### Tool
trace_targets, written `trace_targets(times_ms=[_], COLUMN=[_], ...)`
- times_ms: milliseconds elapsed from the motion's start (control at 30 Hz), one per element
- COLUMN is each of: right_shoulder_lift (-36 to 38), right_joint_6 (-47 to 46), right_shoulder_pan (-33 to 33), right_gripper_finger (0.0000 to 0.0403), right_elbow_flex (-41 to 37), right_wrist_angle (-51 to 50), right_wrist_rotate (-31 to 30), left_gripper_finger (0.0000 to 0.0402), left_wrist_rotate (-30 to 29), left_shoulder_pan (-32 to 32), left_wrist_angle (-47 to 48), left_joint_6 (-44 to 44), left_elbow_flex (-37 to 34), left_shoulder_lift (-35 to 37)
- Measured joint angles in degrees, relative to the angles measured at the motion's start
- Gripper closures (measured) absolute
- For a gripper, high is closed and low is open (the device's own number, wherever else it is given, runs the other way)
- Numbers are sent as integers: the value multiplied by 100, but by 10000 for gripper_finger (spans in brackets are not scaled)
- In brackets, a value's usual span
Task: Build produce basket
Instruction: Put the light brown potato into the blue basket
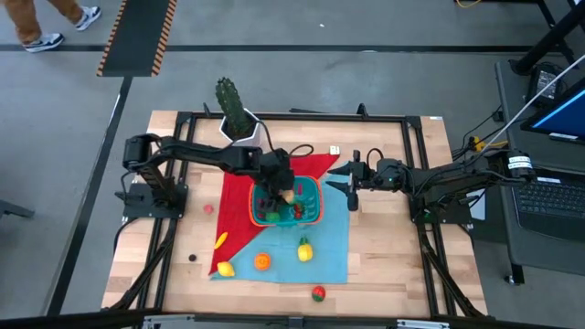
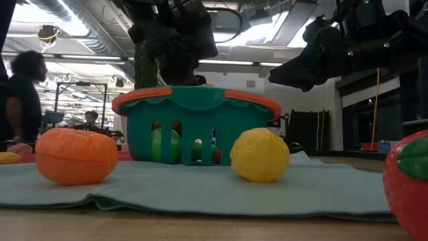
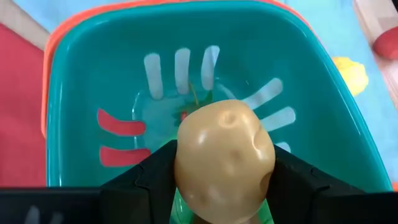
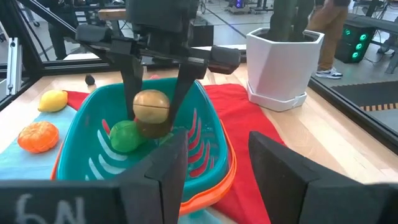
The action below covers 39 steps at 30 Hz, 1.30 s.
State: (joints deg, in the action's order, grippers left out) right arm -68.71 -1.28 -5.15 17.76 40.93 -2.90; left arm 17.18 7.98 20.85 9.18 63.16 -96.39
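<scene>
Two arms up top, left gripper [image 1: 281, 194] over the teal basket [image 1: 313, 190] on the cloth [image 1: 334, 247], right gripper [image 1: 353, 180] just off its rim, low view loose orange [image 2: 76, 156] and pineapple [image 2: 259, 155] out front, left wrist fingers clamped on a tan potato [image 3: 224, 157] inside the walls, right wrist jaws parted, empty.

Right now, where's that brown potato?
The potato is pinched in the left gripper, hanging just above the basket, over a green fruit inside.
</scene>
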Motion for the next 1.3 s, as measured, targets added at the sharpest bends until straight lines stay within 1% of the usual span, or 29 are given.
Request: trace_targets(times_ms=[167, 333, 467, 533, 600, 667, 833, 1000, 1100, 1300], right_shoulder_lift=[0, 0, 0, 0, 0, 0, 0, 0, 0, 0], right_joint_6=[0, 0, 0, -4, -2, -4, -2, -4, -9, -4], right_shoulder_pan=[0, 0, 2, 2, 2, 2, 2, 2, 2, 2], right_gripper_finger=[230, 230, 230, 230, 230, 230, 230, 230, 230, 230], right_elbow_flex=[0, 0, 0, 0, 0, 0, 0, 0, 0, 0], right_wrist_angle=[-9, -13, -15, -22, -23, -60, -98, -107, -114, -133], right_wrist_rotate=[0, 0, 0, 1, 0, 0, 2, 0, 0, 0], left_gripper_finger=[213, 213, 213, 213, 213, 213, 212, 192, 185, 188], left_wrist_rotate=[-155, -169, -213, -261, -286, -287, -292, -334, -358, -424], left_shoulder_pan=[-91, -171, -211, -237, -237, -238, -239, -237, -237, -244], left_wrist_angle=[13, 13, 27, -141, 37, -123, -104, -102, -111, -149], left_joint_6=[-47, -49, -56, -54, -91, -99, -100, -84, -89, -110], left_elbow_flex=[0, 0, -13, 7, -16, -1, 0, 0, 0, -4], left_shoulder_lift=[-3, -11, -142, -235, -265, -329, -424, -527, -521, -309])
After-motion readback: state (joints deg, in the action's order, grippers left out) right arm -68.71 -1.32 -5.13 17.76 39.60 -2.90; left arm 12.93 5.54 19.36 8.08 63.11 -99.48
